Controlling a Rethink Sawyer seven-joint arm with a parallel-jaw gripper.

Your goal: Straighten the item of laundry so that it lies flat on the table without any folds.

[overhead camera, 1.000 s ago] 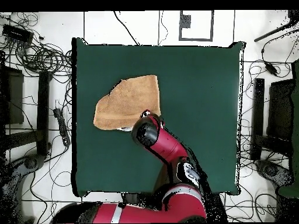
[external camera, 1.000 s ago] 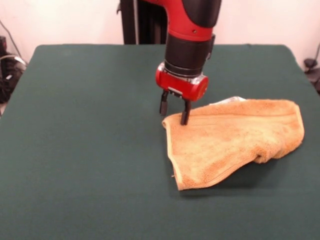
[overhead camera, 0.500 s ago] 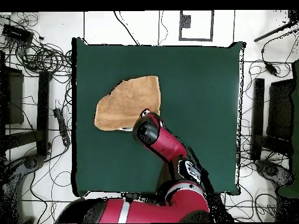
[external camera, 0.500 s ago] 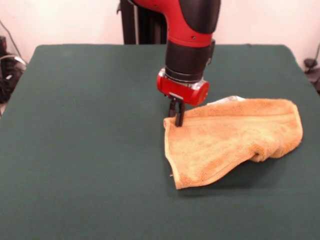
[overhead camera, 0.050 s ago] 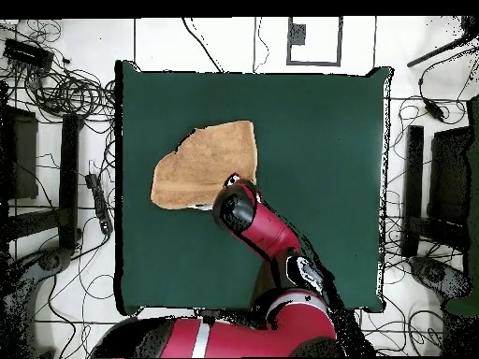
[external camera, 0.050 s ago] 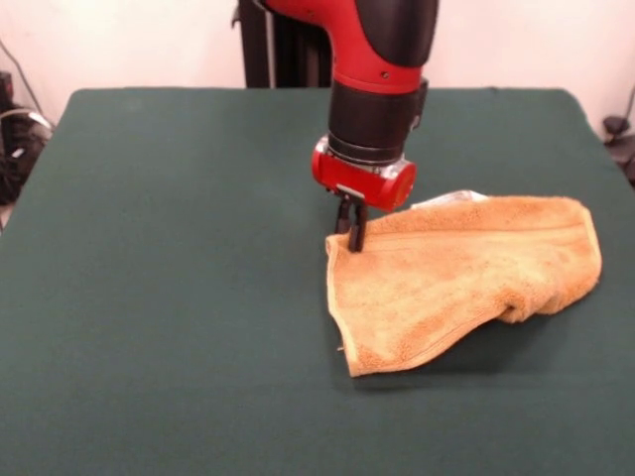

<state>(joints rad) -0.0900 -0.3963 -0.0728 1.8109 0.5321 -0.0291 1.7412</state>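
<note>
table (external camera, 0.050 s ago: 179, 297): big rectangle, dark green felt-like cover, matte, flat.
arm (external camera, 0.050 s ago: 382, 89): red and black, drops from above onto the towel's corner.
towel (external camera, 0.050 s ago: 466, 278): golden-orange terry hand towel, on the table's right half in front view. Not flat: one end bunched and tucked under, hem curling along the near edge, a pale bit poking out behind.
gripper (external camera, 0.050 s ago: 350, 236): I read the fingers as pinched together on the towel's far-left corner, at table level.
risk: thick soft pile, thin pinch. If I drag, the corner may slip out, or the whole towel slides with its fold intact.
</note>
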